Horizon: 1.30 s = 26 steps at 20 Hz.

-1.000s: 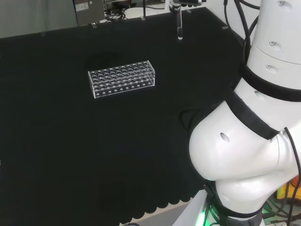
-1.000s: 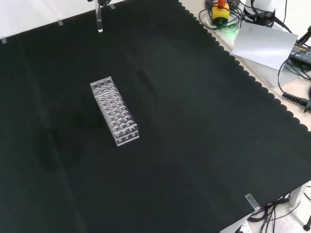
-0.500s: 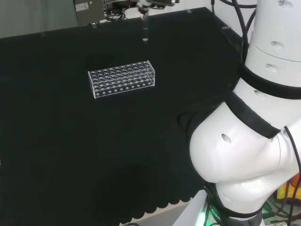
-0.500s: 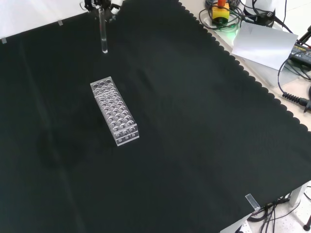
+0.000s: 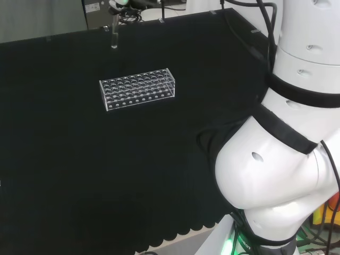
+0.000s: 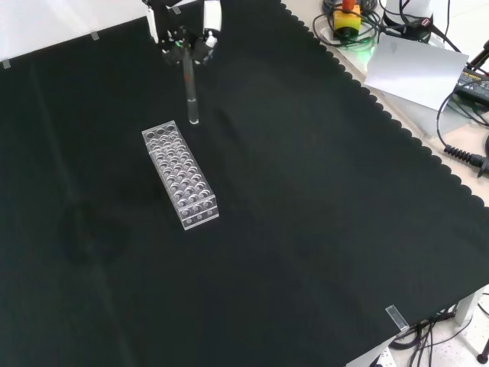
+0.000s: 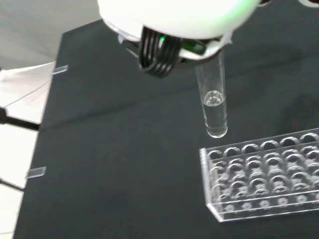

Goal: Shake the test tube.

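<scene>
Test tube (image 6: 191, 95) hangs upright from the robot hand (image 6: 187, 34), rounded end down.

Even, fairly bright room light falls from above. The black cloth (image 6: 306, 229) swallows most of it and shows only faint soft shadows. The arm's white links (image 5: 281, 175) gleam smoothly without harsh glare. In the wrist view the hand (image 7: 169, 20) is a blurred, overexposed white mass tinged with green light. Just beyond it the test tube (image 7: 213, 107) and the rack (image 7: 264, 177) catch small bright highlights and appear reasonably sharp.
</scene>
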Motion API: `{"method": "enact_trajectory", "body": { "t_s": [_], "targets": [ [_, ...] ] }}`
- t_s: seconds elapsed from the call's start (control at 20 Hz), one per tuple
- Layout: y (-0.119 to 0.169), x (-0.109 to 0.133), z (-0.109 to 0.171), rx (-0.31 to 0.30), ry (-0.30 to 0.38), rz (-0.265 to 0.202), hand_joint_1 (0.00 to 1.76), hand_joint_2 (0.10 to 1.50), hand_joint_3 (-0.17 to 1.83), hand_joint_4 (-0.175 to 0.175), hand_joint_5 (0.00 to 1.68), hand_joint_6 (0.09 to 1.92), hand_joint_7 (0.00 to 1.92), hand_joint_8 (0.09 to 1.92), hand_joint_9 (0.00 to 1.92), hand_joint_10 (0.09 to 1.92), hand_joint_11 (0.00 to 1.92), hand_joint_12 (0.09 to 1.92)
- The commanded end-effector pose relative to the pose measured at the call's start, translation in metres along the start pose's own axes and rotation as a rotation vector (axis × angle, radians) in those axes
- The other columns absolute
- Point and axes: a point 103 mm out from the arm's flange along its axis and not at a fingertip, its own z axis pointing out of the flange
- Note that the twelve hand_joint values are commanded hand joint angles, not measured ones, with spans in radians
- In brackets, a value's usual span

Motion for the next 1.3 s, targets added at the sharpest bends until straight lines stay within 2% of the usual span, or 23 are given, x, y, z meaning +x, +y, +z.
{"method": "enact_trajectory", "body": {
  "t_s": [0.05, 0.3, 0.65, 0.8, 0.9, 1.05, 1.3],
  "targets": [
    [0.0, -0.012, 0.0, 0.003, -0.009, 0.028, 1.23, 0.66, 0.63, -0.175, 1.32, 0.56, 1.71, 0.5, 1.63, 0.65, 1.27, 0.85],
    [0.001, -0.068, -0.004, -0.019, -0.058, 0.155, 1.23, 0.66, 0.63, -0.175, 1.32, 0.56, 1.71, 0.51, 1.63, 0.65, 1.27, 0.85],
    [-0.009, -0.166, -0.027, -0.078, -0.145, 0.382, 1.23, 0.66, 0.63, -0.175, 1.32, 0.56, 1.71, 0.51, 1.63, 0.65, 1.27, 0.85],
    [-0.014, -0.193, -0.039, -0.106, -0.173, 0.454, 1.23, 0.66, 0.63, -0.175, 1.32, 0.56, 1.71, 0.51, 1.63, 0.66, 1.27, 0.85],
    [-0.015, -0.204, -0.045, -0.122, -0.179, 0.481, 1.23, 0.66, 0.63, -0.175, 1.32, 0.56, 1.71, 0.51, 1.63, 0.66, 1.27, 0.85],
    [-0.015, -0.21, -0.052, -0.136, -0.172, 0.498, 1.23, 0.66, 0.63, -0.175, 1.32, 0.56, 1.71, 0.51, 1.62, 0.66, 1.27, 0.85],
    [-0.01, -0.197, -0.05, -0.129, -0.147, 0.465, 1.23, 0.66, 0.63, -0.175, 1.32, 0.56, 1.71, 0.51, 1.62, 0.66, 1.27, 0.85]
  ]
}}
